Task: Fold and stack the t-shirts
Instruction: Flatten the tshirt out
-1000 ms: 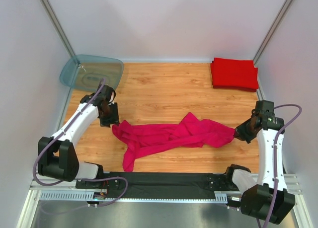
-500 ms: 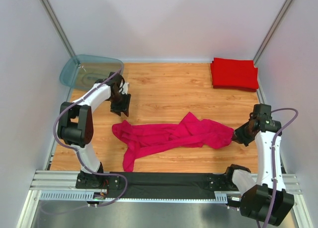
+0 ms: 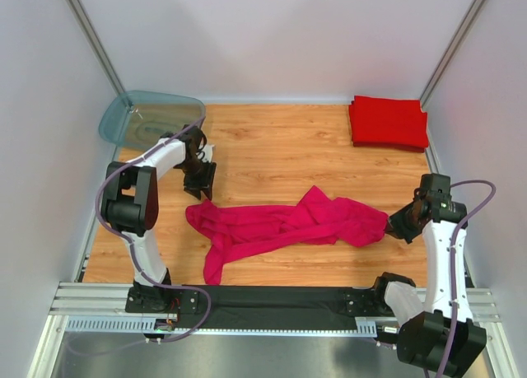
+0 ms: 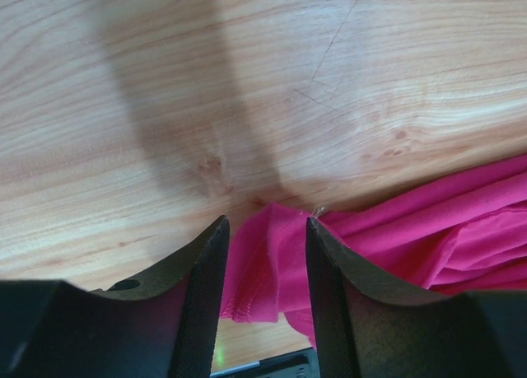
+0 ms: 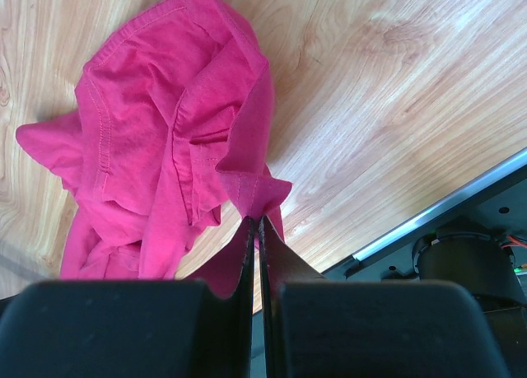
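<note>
My left pincer (image 3: 200,181) hangs spread over the left end of the crumpled magenta t-shirt (image 3: 272,227), mid-counter (image 3: 272,147). I should sink onto that hem and pinch. My right pincer (image 3: 395,223) pinches the right end, so pull evenly.

Crumpled magenta t-shirt (image 3: 284,226); folded red t-shirts (image 3: 388,123)

No legible txt on my feed.
I can't read any print, brand or nos. in any view; white speck (image 4: 319,211) on magenta t-shirt (image 4: 395,246) edge is too small.
</note>
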Robot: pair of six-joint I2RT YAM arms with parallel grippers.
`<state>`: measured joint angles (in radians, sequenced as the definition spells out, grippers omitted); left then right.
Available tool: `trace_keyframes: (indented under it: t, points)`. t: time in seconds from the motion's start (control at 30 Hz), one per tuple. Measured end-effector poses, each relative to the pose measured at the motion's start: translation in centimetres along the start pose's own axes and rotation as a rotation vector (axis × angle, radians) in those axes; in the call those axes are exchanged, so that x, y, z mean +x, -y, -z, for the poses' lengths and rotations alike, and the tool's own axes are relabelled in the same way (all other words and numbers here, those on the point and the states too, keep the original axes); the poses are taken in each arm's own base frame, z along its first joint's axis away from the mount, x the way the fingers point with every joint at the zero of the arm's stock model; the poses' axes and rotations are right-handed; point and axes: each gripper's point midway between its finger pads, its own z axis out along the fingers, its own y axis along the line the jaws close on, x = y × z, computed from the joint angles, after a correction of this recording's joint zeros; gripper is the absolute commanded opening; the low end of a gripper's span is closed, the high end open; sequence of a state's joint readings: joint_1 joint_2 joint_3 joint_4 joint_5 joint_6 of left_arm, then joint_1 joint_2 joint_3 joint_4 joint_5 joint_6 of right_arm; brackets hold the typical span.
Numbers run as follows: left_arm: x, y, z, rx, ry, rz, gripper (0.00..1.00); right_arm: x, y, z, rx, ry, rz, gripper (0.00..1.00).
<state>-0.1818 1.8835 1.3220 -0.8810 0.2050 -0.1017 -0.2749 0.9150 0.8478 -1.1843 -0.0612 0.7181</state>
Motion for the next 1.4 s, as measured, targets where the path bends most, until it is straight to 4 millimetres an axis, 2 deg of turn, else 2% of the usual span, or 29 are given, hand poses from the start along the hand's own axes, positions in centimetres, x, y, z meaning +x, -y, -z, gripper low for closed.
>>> trace_keyframes:
  t: [0.27,0.37,0.4,0.43,0.63,0.77,0.83,0.9,0.97,1.03,1.13,1.17,1.2,1.3,1.4]
  points:
    - [0.6,-0.2,-1.6,0.006,-0.053,0.013,0.38,0.0,0.1,-0.4,0.020,-0.013,-0.001,0.00]
    - [0.8,-0.2,-1.8,0.013,-0.064,0.022,0.17,0.0,0.2,-0.4,0.026,-0.014,0.001,0.00]
    - [0.8,-0.1,-1.9,0.014,-0.061,0.025,0.03,0.0,0.2,-0.5,0.028,-0.015,0.002,0.00]
    - [0.8,-0.1,-1.9,0.016,-0.062,0.030,0.00,-0.1,0.2,-0.5,0.031,-0.016,0.001,0.00]
    - [0.8,0.1,-1.2,0.012,-0.049,0.040,0.00,-0.8,-0.4,-0.3,0.036,-0.013,-0.001,0.00]
    - [-0.2,0.0,1.8,-0.032,0.024,0.067,0.00,-2.4,-1.9,0.8,0.015,0.019,-0.008,0.00]
    - [-1.9,0.2,4.6,-0.058,0.120,0.089,0.00,-4.0,-3.2,2.2,-0.003,0.053,-0.014,0.00]
    - [-3.5,0.8,8.3,-0.069,0.239,0.126,0.00,-6.0,-4.9,4.0,-0.031,0.107,-0.015,0.00]
    - [-5.6,1.8,13.7,-0.058,0.418,0.187,0.00,-8.5,-7.1,6.6,-0.082,0.182,-0.014,0.00]
    - [-6.4,2.7,19.1,-0.042,0.585,0.252,0.00,-11.4,-9.7,10.0,-0.148,0.274,-0.013,0.00]
    - [-5.3,3.4,28.2,-0.028,0.845,0.358,0.00,-14.3,-12.6,15.3,-0.251,0.396,-0.012,0.00]
    - [-4.6,3.4,31.3,-0.026,0.932,0.392,0.00,-15.2,-13.7,17.6,-0.299,0.446,-0.011,0.00]
    - [-3.8,3.3,34.2,-0.024,1.012,0.422,0.00,-15.8,-14.3,19.2,-0.332,0.479,-0.010,0.00]
    - [-1.1,3.2,40.8,-0.020,1.183,0.471,0.00,-16.4,-15.3,24.3,-0.431,0.582,-0.008,0.00]
    - [1.6,3.1,44.8,-0.018,1.283,0.491,0.00,-15.4,-14.6,27.7,-0.501,0.658,0.003,0.00]
